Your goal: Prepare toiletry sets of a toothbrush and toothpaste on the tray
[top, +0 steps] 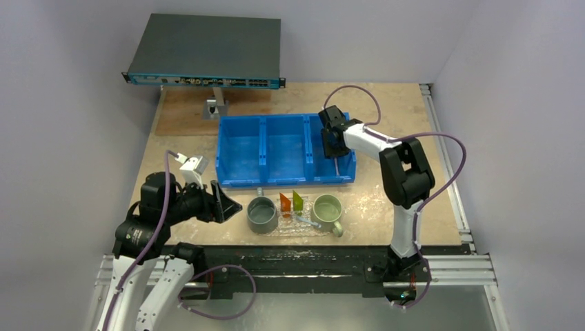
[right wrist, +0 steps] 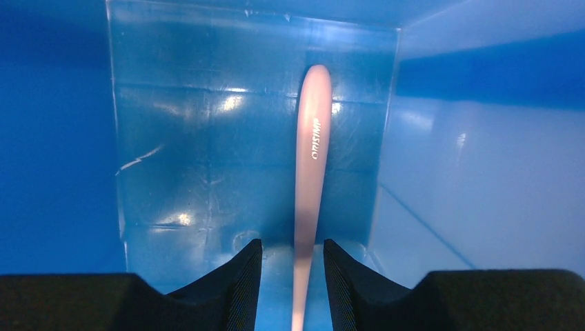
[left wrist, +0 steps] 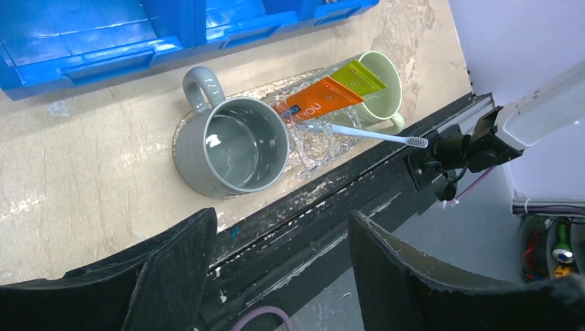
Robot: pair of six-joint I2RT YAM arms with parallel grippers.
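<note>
Right end effector (right wrist: 293,247): set narrow, astride a pale pink plastic toothbrush stick (right wrist: 310,158) that runs straight ahead from between the fingers (slivers of gap on both sides, visible only from the right wrist). Lowered into the blue three-compartment plastic bin (top: 286,148), rightmost compartment, per the top view.

Left end effector (left wrist: 283,276): spread wide, holding nothing. Ahead of it on the table (left wrist: 69,172): clear pebbled oblong tray (left wrist: 314,148) carrying an orange tapered tube (left wrist: 321,100), a green tapered tube (left wrist: 362,74) and a second pale toothbrush (left wrist: 372,133), between a grey mug (left wrist: 241,145) and a pale-green mug (left wrist: 390,96).

White-and-black arms (top: 365,141), purple cables (top: 356,87)
</note>
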